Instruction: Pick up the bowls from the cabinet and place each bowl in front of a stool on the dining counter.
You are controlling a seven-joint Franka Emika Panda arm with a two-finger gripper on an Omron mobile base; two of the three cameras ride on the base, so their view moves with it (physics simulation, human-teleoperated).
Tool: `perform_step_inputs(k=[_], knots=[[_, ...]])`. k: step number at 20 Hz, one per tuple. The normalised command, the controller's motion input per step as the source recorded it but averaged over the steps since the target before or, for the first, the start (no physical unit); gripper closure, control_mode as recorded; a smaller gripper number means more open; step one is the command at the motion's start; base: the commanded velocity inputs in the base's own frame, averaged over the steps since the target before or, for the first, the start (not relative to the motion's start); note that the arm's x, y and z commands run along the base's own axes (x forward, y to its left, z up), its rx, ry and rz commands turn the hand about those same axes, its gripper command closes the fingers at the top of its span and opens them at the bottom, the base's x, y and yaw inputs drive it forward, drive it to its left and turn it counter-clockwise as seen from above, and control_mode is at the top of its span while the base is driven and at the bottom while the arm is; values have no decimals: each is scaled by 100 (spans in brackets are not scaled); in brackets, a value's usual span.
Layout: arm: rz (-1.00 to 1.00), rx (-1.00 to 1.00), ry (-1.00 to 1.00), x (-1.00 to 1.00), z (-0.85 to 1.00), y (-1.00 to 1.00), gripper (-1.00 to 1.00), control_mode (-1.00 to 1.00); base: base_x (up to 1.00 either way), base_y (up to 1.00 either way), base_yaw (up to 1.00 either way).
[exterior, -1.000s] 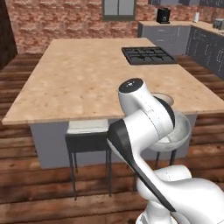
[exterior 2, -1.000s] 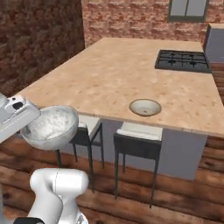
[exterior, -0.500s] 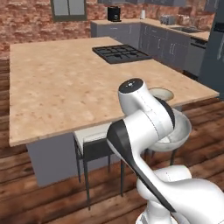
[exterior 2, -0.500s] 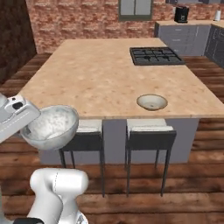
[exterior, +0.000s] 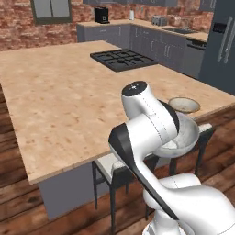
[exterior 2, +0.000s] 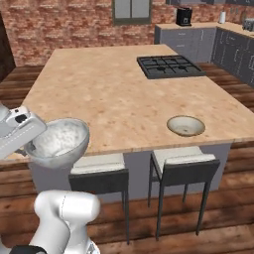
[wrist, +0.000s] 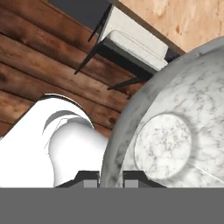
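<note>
- grey-white marbled bowl [exterior 2: 58, 143] held in the air, off the near edge of the table [exterior 2: 109, 94], upright, mouth up, just above the stool level
- end effector [wrist: 110, 177] closed on the marbled bowl's rim; in the hand view one dark finger sits on each side of the rim wall, bowl interior [wrist: 175, 131] to the right
- in the left base view the same bowl [exterior: 183, 137] shows partly behind the white arm, below the table's near edge
- cream bowl [exterior 2: 185, 125] with tan-brown rim sits on the table close to the near edge, toward the near right corner; also seen at [exterior: 184, 105]
- cream bowl lies right behind the right stool [exterior 2: 183, 166]
- left stool [exterior 2: 99, 173] stands just beside the right one, under the near edge; held bowl hangs over its left side, table edge behind it bare
- black gas cooktop [exterior 2: 168, 66] inset toward the far right part of the table, well apart from both bowls
- wooden plank floor [exterior 2: 218, 218] under the stools
- brick wall [exterior 2: 64, 25] behind the table, black coffee machine [exterior 2: 184, 16] on the far counter
</note>
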Motion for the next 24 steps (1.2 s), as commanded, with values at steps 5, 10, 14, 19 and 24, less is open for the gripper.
perform_step_inputs(k=[5, 10, 14, 19, 24], knots=[[0, 0, 0, 0, 0, 0, 100, 100, 67, 14, 1], [0, 0, 0, 0, 0, 0, 100, 100, 49, 0, 5], [0, 0, 0, 0, 0, 0, 100, 100, 21, 1, 0], [0, 0, 0, 0, 0, 0, 100, 100, 21, 0, 0], [0, 0, 0, 0, 0, 0, 100, 100, 20, 0, 3]])
